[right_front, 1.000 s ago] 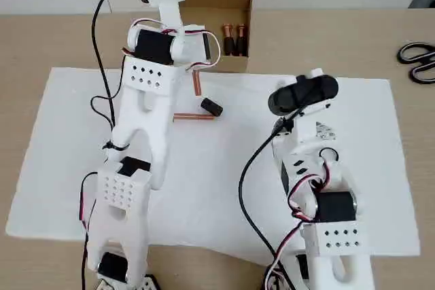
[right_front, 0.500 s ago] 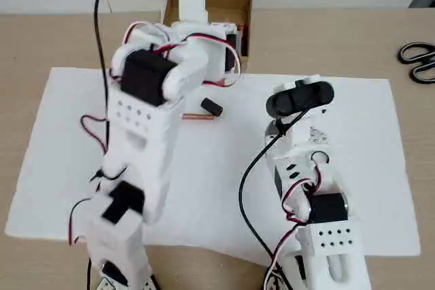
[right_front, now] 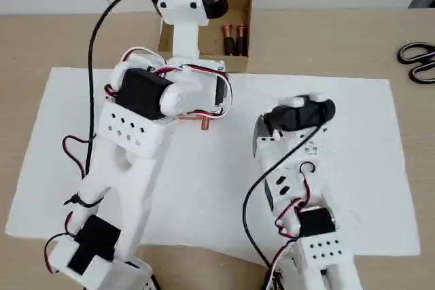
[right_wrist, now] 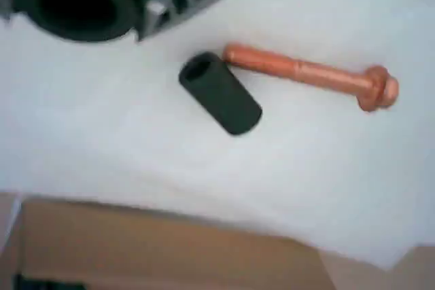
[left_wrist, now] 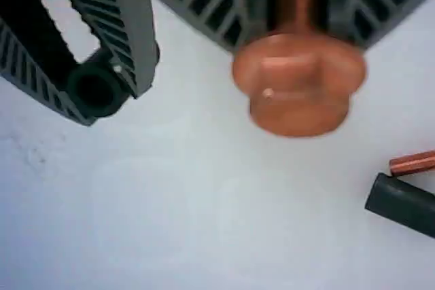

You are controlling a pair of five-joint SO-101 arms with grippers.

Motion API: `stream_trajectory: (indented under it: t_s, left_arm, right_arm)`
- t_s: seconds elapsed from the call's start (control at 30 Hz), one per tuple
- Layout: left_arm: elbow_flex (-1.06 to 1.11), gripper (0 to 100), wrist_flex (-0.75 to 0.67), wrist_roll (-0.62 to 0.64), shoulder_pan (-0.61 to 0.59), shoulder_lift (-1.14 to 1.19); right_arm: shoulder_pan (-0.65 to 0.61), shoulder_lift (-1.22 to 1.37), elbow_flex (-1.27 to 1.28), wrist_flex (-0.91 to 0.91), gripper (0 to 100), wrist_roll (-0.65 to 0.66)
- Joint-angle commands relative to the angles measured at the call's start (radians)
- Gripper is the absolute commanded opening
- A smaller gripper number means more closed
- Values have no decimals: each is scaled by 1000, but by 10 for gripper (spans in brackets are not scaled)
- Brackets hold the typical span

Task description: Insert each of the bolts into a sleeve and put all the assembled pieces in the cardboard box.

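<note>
Two bolts and two sleeves lie outside the box, none of them mated.

Held bolt (left_wrist: 299, 83): clamped by its shank in my left jaws, with the head protruding past the jaw tips, above the white sheet (left_wrist: 204, 222).

Held sleeve (right_wrist: 75, 5): clamped in my right jaws, its open bore facing the right wrist camera. In the left wrist view it sits near the held bolt and apart from it.

Loose sleeve (right_wrist: 221, 93): lying on its side on the sheet.

Loose bolt (right_wrist: 312, 76): lying flat on the sheet, its plain end just beside the loose sleeve's mouth, not inserted.

Assembled pieces (right_front: 228, 39): two, side by side in the right-hand part of the cardboard box (right_front: 238, 63).

The box stands on the worktop (right_front: 326, 39), just beyond the sheet's far edge.

My left arm (right_front: 143, 120) extends across the sheet to a point just short of the box. My right arm (right_front: 299, 168) stands over the middle of the sheet, beside the left.

Scissors (right_front: 418, 59) lie on the worktop at the far right, well apart from the parts.
</note>
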Motion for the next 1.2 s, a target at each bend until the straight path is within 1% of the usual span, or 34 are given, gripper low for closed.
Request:
stream_trajectory:
  t_s: [0.0,0.1,0.27,0.4,0.47,0.57,0.63,0.8,0.9,1.0,1.1,1.17]
  left_arm:
    - [50,6,-92,9,2,-55]
    - [105,6,-167,35,3,-51]
    - [257,6,-325,58,9,-49]
    - [417,6,-500,60,18,-58]
    - [464,6,-554,63,37,-60]
    - [470,6,-565,80,72,-60]
    - [470,6,-577,89,87,-60]
    - [484,6,-606,95,92,-107]
    - [518,6,-608,104,91,-232]
    - [524,6,-603,63,80,-413]
    - [526,6,-569,48,29,-537]
    - [549,6,-534,51,-11,-574]
  right_arm:
    - [-4,-102,112,-116,4,58]
    - [-5,-182,209,-117,4,83]
    - [-28,-317,261,-113,4,84]
    - [-91,-384,252,4,4,83]
    - [-104,-412,255,36,4,83]
    - [-104,-443,259,65,4,71]
    - [-104,-455,259,88,4,37]
    - [-102,-464,261,133,4,18]
    - [-102,-463,261,136,4,18]
    - [-102,-463,261,136,4,18]
    - [-102,-460,261,137,4,18]
    - [-102,-456,261,137,4,18]
